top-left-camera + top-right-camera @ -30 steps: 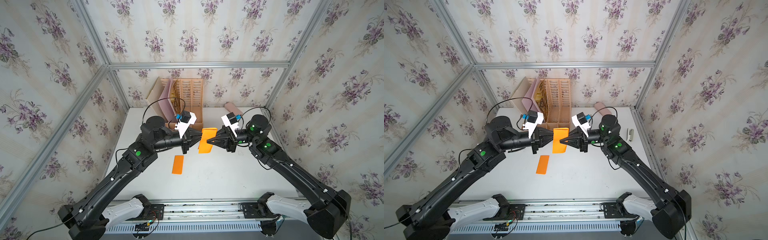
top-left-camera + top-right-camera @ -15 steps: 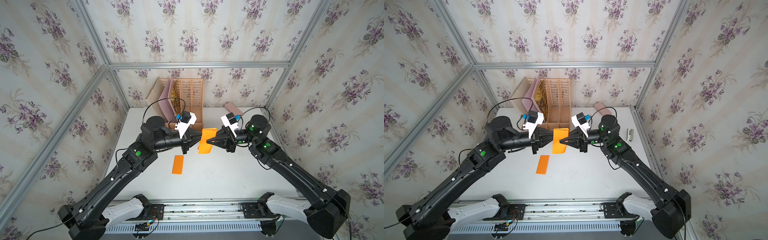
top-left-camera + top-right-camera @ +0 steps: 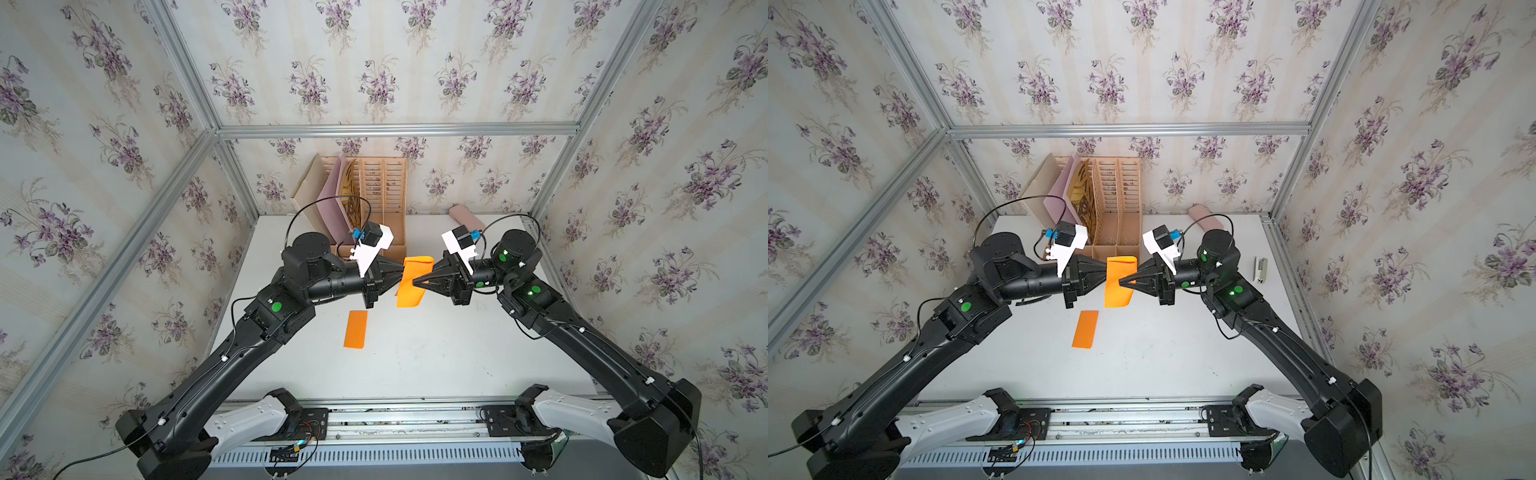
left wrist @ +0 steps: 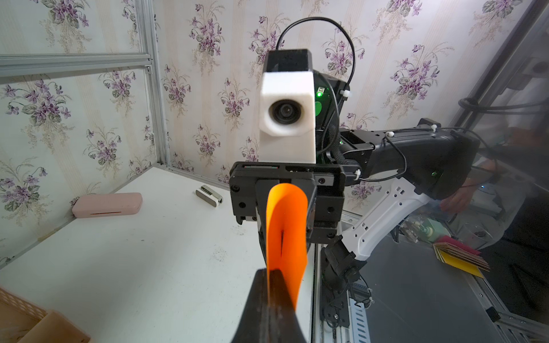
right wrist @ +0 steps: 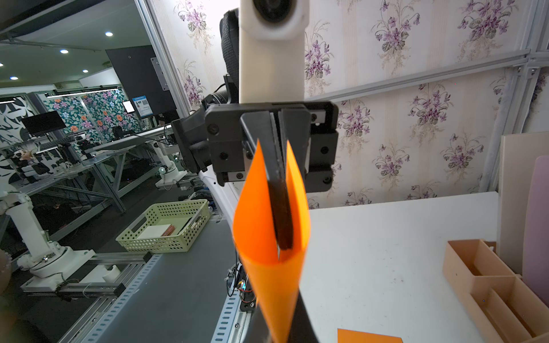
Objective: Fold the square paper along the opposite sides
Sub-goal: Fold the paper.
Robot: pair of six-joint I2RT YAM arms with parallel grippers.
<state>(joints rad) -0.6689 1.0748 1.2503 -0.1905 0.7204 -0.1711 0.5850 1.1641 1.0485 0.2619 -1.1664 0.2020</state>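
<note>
The orange square paper (image 3: 411,291) hangs in the air above the white table (image 3: 415,353), bent over into a loose loop. My left gripper (image 3: 401,272) is shut on its left side and my right gripper (image 3: 415,281) is shut on its right side, tips almost meeting. In the left wrist view the paper (image 4: 286,225) runs out of my left gripper (image 4: 269,273) and curls over in front of the right arm. The right wrist view shows the paper (image 5: 267,237) as a V whose point hides that gripper's tips.
A second orange paper (image 3: 355,329), folded to a strip, lies flat on the table in front of the left gripper. A wooden file rack (image 3: 382,195) stands at the back wall, a pink case (image 3: 465,216) beside it. A small stapler (image 3: 1260,269) lies at the right edge.
The right gripper's jaws have closed the last bit onto the paper. Both arms and the paper have stayed almost where they were.
</note>
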